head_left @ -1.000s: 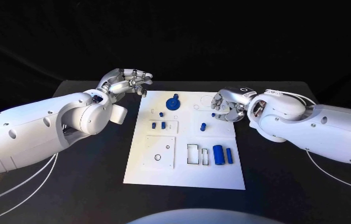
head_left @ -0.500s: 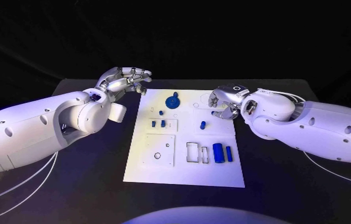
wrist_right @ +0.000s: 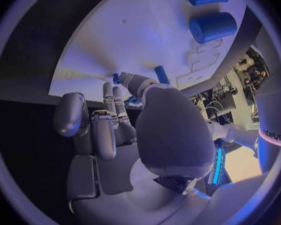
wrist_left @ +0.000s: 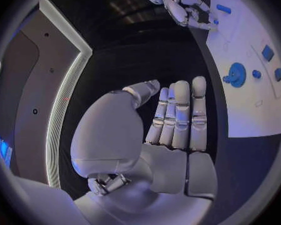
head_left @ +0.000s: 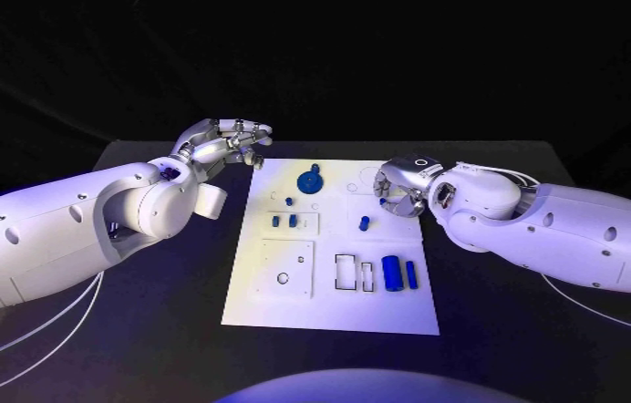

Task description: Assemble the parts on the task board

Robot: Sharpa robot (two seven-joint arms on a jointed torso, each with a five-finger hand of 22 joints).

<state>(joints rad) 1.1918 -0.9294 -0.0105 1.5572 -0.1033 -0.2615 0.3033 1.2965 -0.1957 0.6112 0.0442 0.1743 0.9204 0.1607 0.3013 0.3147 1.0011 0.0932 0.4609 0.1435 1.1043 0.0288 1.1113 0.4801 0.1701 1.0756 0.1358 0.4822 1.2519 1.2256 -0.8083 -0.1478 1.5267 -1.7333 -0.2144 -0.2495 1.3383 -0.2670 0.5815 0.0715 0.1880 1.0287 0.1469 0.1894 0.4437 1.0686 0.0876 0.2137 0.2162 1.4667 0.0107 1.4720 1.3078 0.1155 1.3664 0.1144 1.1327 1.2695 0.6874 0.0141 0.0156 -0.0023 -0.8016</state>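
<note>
Parts lie scattered on the task board (head_left: 329,303), the white plate at the middle of the black table (head_left: 526,330): in the head view a round blue disc (head_left: 310,182) sits near the far edge, a small peg (head_left: 363,224) stands near the centre, two little pieces (head_left: 284,222) rest in a recessed panel on the left side, and a thick cylinder (head_left: 392,274) and a slimmer rod (head_left: 411,275) lie side by side toward the near right. The left hand (head_left: 226,144) hovers off the board's far left corner, fingers curled in with nothing visible in them; the right hand (head_left: 401,190) sits over the board's far right edge, fingers bent, and whether it pinches anything cannot be told here. In the left wrist view the left hand (wrist_left: 172,120) shows straight fingers held close together, holding nothing, with the disc (wrist_left: 235,75) well apart beside it. In the right wrist view the right hand (wrist_right: 125,115) has fingers loosely curled just above the white surface, a small blue piece (wrist_right: 160,74) near its fingertips; contact is unclear. These pieces look like light, rigid, smooth plastic, so likely slippery; the cylinder is best pinched across its middle, the peg by its upright sides
</note>
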